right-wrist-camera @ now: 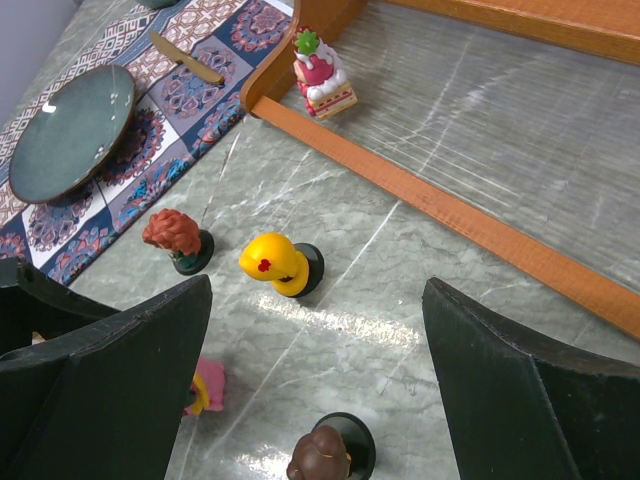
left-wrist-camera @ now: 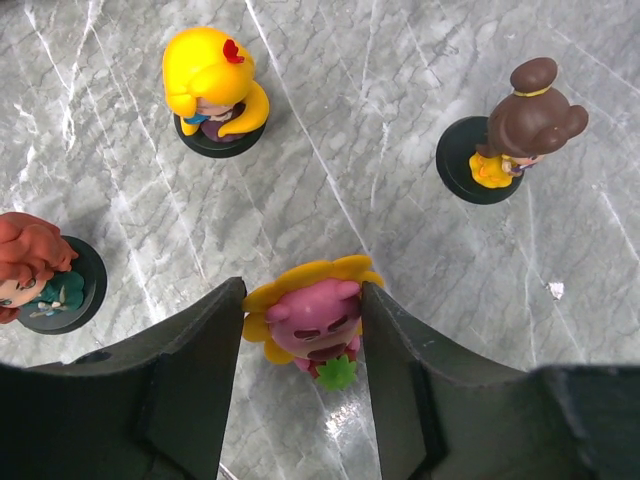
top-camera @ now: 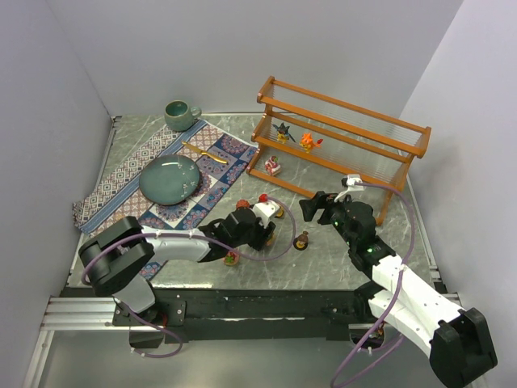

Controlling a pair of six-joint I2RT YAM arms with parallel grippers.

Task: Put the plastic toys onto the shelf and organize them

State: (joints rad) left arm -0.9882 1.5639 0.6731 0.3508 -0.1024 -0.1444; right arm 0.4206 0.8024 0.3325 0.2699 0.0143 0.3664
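The left hand [left-wrist-camera: 300,290] is lowered over a pink toy [left-wrist-camera: 310,325] standing on the tabletop [left-wrist-camera: 400,200], one finger at each side against its yellow petals; whether it is already gripped cannot be told. Yellow-haired [left-wrist-camera: 213,85], brown-haired [left-wrist-camera: 525,115] and red-haired [left-wrist-camera: 30,265] toys are set around it, apart from each other. The right hand [right-wrist-camera: 318,290] is held wide open and empty above the tabletop before the shelf [right-wrist-camera: 450,215]. On the shelf, a dark spiky toy [top-camera: 282,129] and an orange toy [top-camera: 308,142] share the middle tier, and a red-and-white toy [top-camera: 273,166] is on the lowest.
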